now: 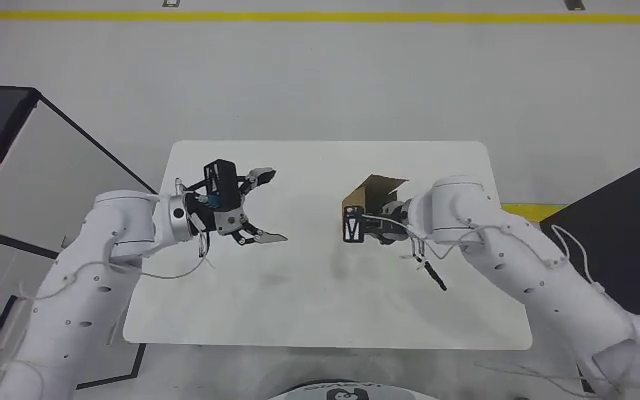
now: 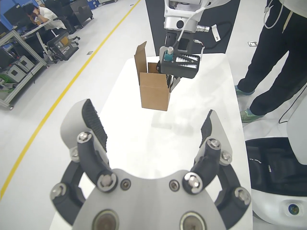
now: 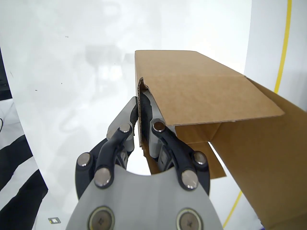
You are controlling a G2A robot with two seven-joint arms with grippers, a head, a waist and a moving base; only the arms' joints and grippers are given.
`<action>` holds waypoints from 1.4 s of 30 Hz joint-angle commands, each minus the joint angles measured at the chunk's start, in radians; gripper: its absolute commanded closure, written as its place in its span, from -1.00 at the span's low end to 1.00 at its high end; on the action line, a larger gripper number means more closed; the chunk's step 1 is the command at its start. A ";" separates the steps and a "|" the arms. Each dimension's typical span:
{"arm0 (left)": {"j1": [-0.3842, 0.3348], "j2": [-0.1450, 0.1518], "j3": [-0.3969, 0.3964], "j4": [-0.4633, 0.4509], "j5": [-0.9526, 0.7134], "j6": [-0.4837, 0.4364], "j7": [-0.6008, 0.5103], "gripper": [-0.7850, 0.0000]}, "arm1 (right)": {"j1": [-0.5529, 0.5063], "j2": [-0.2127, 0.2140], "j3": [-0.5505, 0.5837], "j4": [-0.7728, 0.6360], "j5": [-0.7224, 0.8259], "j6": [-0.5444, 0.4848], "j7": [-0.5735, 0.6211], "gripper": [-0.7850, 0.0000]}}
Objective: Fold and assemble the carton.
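A small brown carton [image 1: 372, 194] hangs a little above the white table [image 1: 320, 300], right of centre, its upper flaps standing open. My right gripper [image 3: 140, 111] is shut on one side wall of the carton [image 3: 191, 89], one finger inside and one outside. From the left wrist view the carton [image 2: 153, 89] hangs ahead with the right gripper [image 2: 171, 82] clamped on its far-right edge. My left gripper [image 2: 151, 120] is open with nothing between its fingers, at the table's left half [image 1: 262, 208], well apart from the carton.
A person in dark trousers [image 2: 271, 56] stands beside the table's front side. Black panels [image 1: 25, 110] flank the table at both sides. A yellow floor line [image 1: 320, 16] runs behind. The table's front half is bare.
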 commanded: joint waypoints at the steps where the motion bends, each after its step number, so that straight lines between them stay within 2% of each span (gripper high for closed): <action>1: 0.006 0.004 -0.021 0.013 0.002 -0.006 0.011 -1.00 | 0.021 -0.011 -0.027 0.022 0.005 0.000 0.005 1.00; 9: 0.082 0.042 -0.093 0.047 0.045 -0.006 0.102 -1.00 | 0.106 -0.055 -0.132 0.088 0.010 0.019 0.024 1.00; 14: 0.118 0.069 -0.108 0.072 0.078 -0.006 0.152 -1.00 | 0.131 -0.074 -0.169 0.115 0.021 0.022 0.027 1.00; 20: 0.118 0.069 -0.108 0.072 0.078 -0.006 0.152 -1.00 | 0.131 -0.074 -0.169 0.115 0.021 0.022 0.027 1.00; 24: 0.118 0.069 -0.108 0.072 0.078 -0.006 0.152 -1.00 | 0.117 -0.084 -0.203 0.126 -0.039 0.027 0.014 1.00; 42: 0.118 0.069 -0.108 0.072 0.078 -0.006 0.152 -1.00 | 0.202 -0.196 -0.336 0.287 -0.102 0.044 0.000 1.00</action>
